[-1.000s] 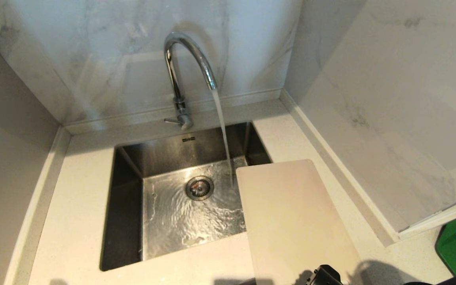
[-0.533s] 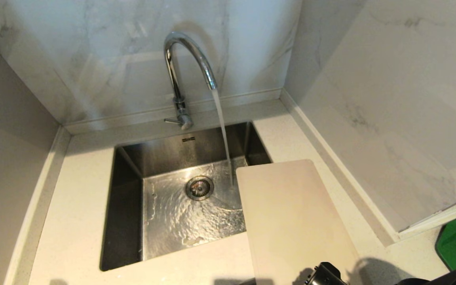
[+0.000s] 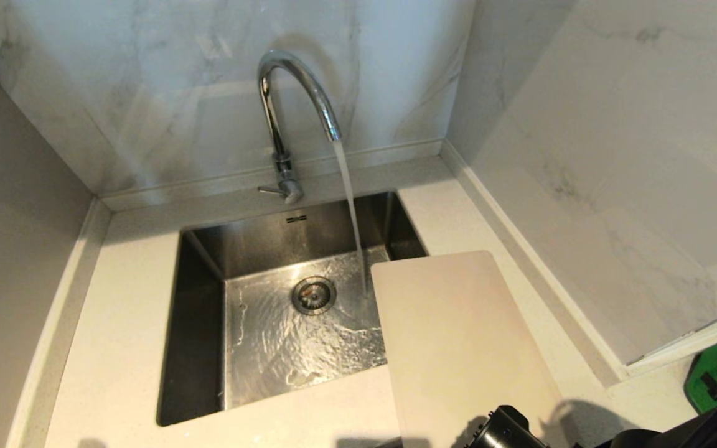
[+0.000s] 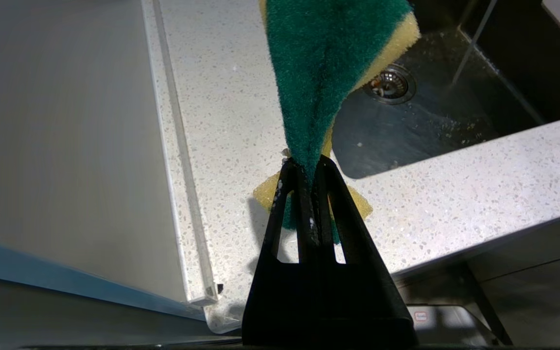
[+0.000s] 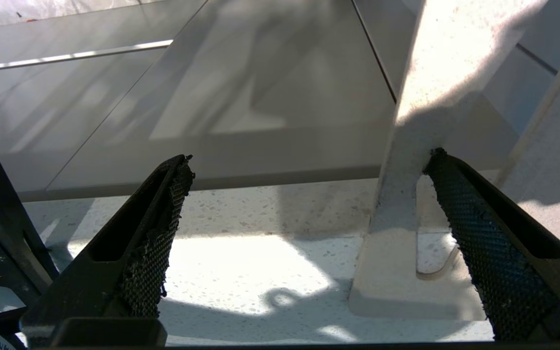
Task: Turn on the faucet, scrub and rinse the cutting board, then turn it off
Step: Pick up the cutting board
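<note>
Water runs from the faucet (image 3: 296,93); the board (image 3: 458,348) lies at four o'clock of the sink (image 3: 200,311), unscrubbed. The right gripper (image 5: 309,233) gapes around its handle end and must close next. The left gripper (image 4: 309,170) pinches a sponge (image 4: 323,63).

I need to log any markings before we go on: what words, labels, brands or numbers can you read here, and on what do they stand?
Nothing can be read.
A small dark mark on the sink rear wall, below the faucet: too small to read.
A small white tag with red print at the frame's lower edge in the left wrist view: too blurred.
The cutting board and the sponge: no print visible.
</note>
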